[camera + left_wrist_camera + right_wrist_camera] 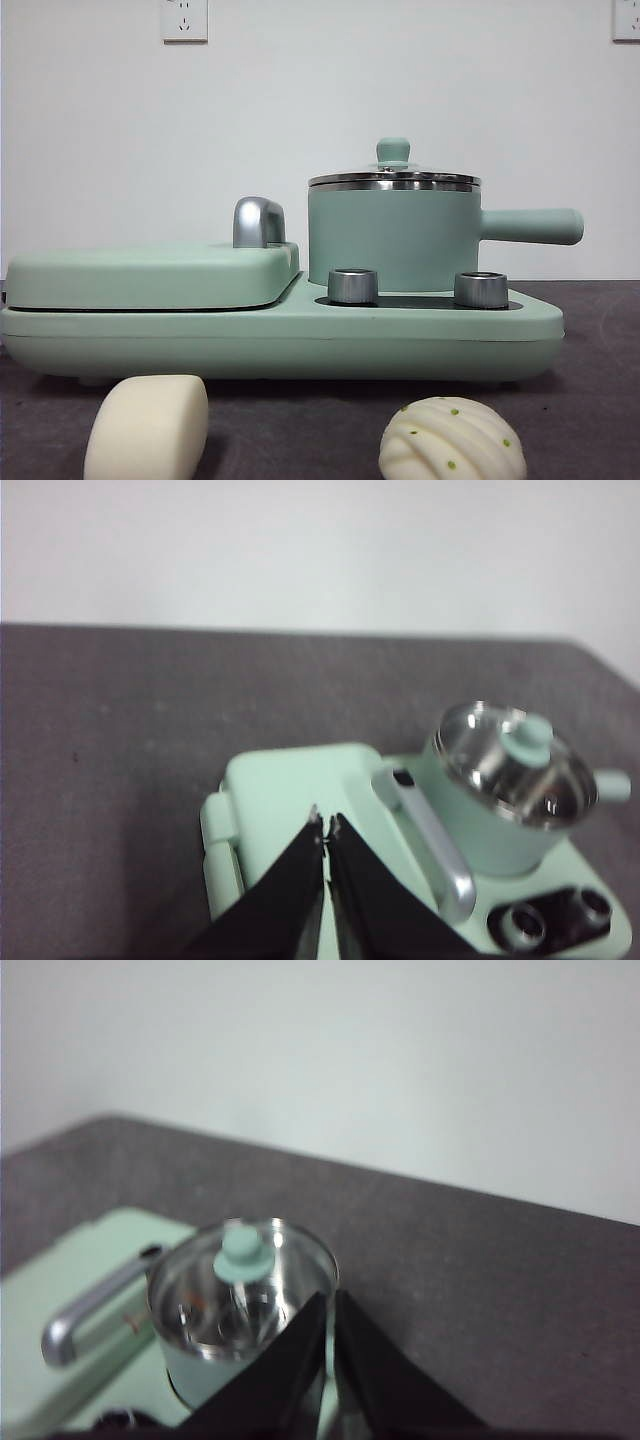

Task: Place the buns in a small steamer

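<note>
Left gripper (325, 828) and right gripper (329, 1305): jaws pressed together, empty, above griddle cover and lidded steamer (393, 232) respectively; both buns (148, 426) on table.

Lidded mint steamer (392, 235) stands upright behind smooth bun (147, 427) and ridged bun (452, 440) (seemingly green-specked).

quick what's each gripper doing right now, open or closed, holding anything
Left gripper: closed, empty, above the griddle cover.
Right gripper: closed, empty, above the small steamer.
</note>
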You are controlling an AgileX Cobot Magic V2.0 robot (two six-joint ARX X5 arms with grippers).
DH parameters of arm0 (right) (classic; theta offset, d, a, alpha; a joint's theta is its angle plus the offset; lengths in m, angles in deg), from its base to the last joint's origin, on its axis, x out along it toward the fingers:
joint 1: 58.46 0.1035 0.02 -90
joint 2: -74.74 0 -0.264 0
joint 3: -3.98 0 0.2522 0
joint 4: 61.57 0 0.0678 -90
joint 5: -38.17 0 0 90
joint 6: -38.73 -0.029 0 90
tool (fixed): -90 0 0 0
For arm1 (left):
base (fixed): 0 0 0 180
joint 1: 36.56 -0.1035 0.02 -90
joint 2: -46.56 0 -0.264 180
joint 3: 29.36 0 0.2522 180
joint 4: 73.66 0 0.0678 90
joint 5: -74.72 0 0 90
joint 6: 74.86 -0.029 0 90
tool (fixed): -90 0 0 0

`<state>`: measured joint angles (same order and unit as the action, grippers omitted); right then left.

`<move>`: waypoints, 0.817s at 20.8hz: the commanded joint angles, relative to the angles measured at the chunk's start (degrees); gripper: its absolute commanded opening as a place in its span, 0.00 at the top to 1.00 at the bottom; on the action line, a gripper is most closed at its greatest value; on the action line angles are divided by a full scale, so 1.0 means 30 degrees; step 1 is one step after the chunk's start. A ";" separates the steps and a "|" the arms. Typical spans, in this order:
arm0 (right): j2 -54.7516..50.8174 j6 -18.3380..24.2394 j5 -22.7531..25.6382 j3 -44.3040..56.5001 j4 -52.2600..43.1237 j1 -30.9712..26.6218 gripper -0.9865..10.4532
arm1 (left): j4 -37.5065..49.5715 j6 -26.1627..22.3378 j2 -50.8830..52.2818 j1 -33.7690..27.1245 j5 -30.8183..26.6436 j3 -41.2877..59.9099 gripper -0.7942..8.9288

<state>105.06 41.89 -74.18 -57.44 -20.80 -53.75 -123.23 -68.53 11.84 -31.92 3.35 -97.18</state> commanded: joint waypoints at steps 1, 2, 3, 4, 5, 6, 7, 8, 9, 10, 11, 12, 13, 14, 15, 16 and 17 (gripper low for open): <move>0.0488 0.2470 -0.0066 -0.0605 0.0627 0.0146 0.90 | -0.0627 -0.2244 -0.0925 0.0226 0.0328 -0.0947 0.91; 0.0612 0.3002 -0.0051 -0.0707 0.0925 0.0262 0.90 | -0.1013 -0.2834 -0.1268 0.0335 0.0321 -0.1217 0.91; 0.0692 0.3402 -0.0051 -0.0787 0.1209 0.0364 0.90 | -0.1384 -0.3497 -0.1581 0.0459 0.0321 -0.1450 0.91; 0.0838 0.3840 -0.0044 -0.0874 0.1596 0.0503 0.90 | -0.1690 -0.4102 -0.1858 0.0590 0.0321 -0.1625 0.91; 0.0925 0.4124 -0.0036 -0.0911 0.1887 0.0612 0.90 | -0.1909 -0.4575 -0.2076 0.0714 0.0313 -0.1741 0.91; 0.0998 0.4364 -0.0029 -0.0918 0.2164 0.0743 0.90 | -0.2135 -0.5071 -0.2295 0.0860 0.0313 -0.1829 0.91; 0.1020 0.4517 -0.0007 -0.0918 0.2375 0.0823 0.90 | -0.2208 -0.5362 -0.2419 0.0969 0.0313 -0.1836 0.91; 0.1115 0.4765 0.0044 -0.0918 0.2645 0.0947 0.88 | -0.2266 -0.5683 -0.2550 0.1093 0.0313 -0.1836 0.91; 0.1158 0.4911 0.0102 -0.0918 0.2841 0.1042 0.82 | -0.2280 -0.5952 -0.2637 0.1188 0.0313 -0.1836 0.91; 0.1224 0.5115 0.0102 -0.0918 0.3009 0.1115 0.76 | -0.2229 -0.6047 -0.2703 0.1275 0.0313 -0.1836 0.90; 0.1231 0.5209 0.0124 -0.0918 0.3140 0.1166 0.69 | -0.2149 -0.6040 -0.2761 0.1348 0.0313 -0.1836 0.85; 0.1231 0.5202 0.0124 -0.0918 0.3184 0.1195 0.64 | -0.2113 -0.6033 -0.2776 0.1399 0.0313 -0.1836 0.78; 0.1224 0.5195 0.0153 -0.0918 0.3169 0.1224 0.62 | -0.2098 -0.6033 -0.2776 0.1443 0.0313 -0.1836 0.72; 0.1224 0.5195 0.0284 -0.0918 0.3147 0.1253 0.62 | -0.2106 -0.6033 -0.2776 0.1472 0.0313 -0.1836 0.67; 0.1209 0.5180 0.0495 -0.0918 0.3140 0.1268 0.62 | -0.2120 -0.6025 -0.2776 0.1479 0.0313 -0.1836 0.65; 0.1209 0.5173 0.0539 -0.0918 0.3147 0.1268 0.62 | -0.2149 -0.6025 -0.2776 0.1479 0.0313 -0.1836 0.65; 0.1209 0.5144 0.0532 -0.0918 0.3155 0.1268 0.62 | -0.2186 -0.6025 -0.2776 0.1486 0.0313 -0.1836 0.65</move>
<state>108.51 56.77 -72.70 -59.04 -10.86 -50.16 -130.46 -85.82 3.80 -27.65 4.14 -101.33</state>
